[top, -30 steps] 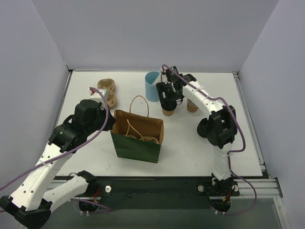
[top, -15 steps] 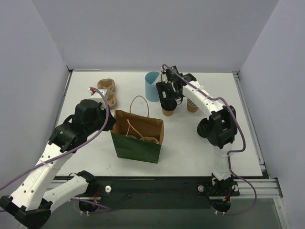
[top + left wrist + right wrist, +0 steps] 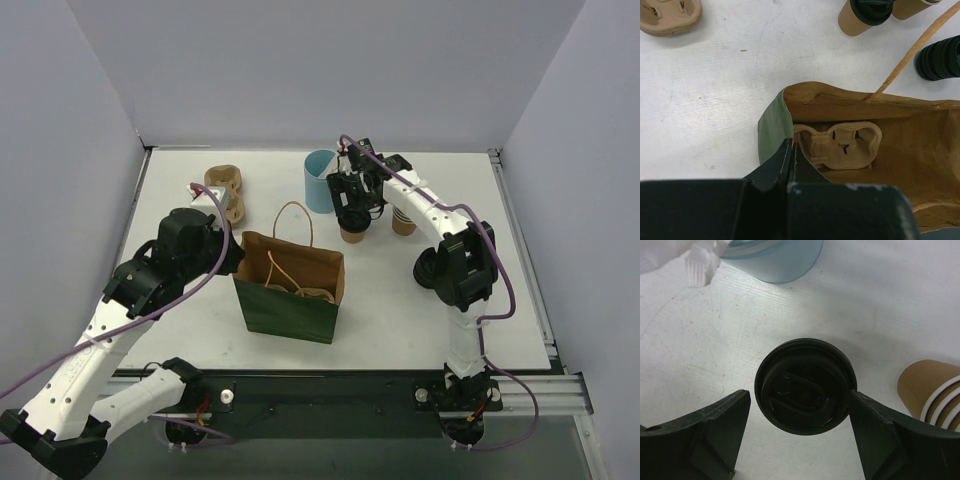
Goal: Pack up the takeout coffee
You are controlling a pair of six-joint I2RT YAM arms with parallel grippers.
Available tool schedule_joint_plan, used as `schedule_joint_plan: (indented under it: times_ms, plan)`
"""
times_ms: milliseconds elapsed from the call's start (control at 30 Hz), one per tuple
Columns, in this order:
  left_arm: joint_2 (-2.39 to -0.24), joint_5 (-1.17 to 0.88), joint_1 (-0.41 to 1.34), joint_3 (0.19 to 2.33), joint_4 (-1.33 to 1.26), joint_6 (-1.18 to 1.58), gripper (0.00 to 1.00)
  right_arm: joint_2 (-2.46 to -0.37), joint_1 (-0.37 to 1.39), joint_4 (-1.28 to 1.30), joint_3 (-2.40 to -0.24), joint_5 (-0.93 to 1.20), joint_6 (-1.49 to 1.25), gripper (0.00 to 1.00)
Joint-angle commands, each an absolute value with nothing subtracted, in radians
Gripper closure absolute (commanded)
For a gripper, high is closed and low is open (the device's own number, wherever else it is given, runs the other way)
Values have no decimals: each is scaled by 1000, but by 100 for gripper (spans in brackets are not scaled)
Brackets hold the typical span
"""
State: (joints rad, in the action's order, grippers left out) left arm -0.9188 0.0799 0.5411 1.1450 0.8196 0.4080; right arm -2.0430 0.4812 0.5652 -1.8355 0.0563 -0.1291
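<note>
The takeout coffee (image 3: 351, 234), a tan paper cup with a black lid (image 3: 805, 385), stands upright on the table behind the green bag (image 3: 290, 310). My right gripper (image 3: 800, 396) hangs over it, open, one finger on each side of the lid. The right finger looks to be just at the lid's rim. My left gripper (image 3: 791, 148) is shut on the left rim of the green bag (image 3: 772, 125). The bag stands open with a pulp cup carrier (image 3: 840, 145) on its floor. The coffee (image 3: 867, 15) also shows beyond the bag in the left wrist view.
A light-blue cup (image 3: 320, 180) stands just behind the coffee and a stack of paper cups (image 3: 403, 222) to its right. A second pulp carrier (image 3: 225, 192) lies at the back left. The bag's paper handle (image 3: 292, 215) loops up behind its rim.
</note>
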Motion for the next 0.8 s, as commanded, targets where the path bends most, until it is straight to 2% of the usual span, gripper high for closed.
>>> schedule_joint_plan:
  times_ms: [0,700,767]
  plan:
    - [-914,66,537,1178,807,419,100,-2039,485,612,-1822,34,-126,21]
    - [-904,55,537,1170,804,417,100,-2086,499,647,-1844,-23,-118,27]
    - [-904,52,537,1180,807,413,100,-2089,502,647,-1845,-35,-115,31]
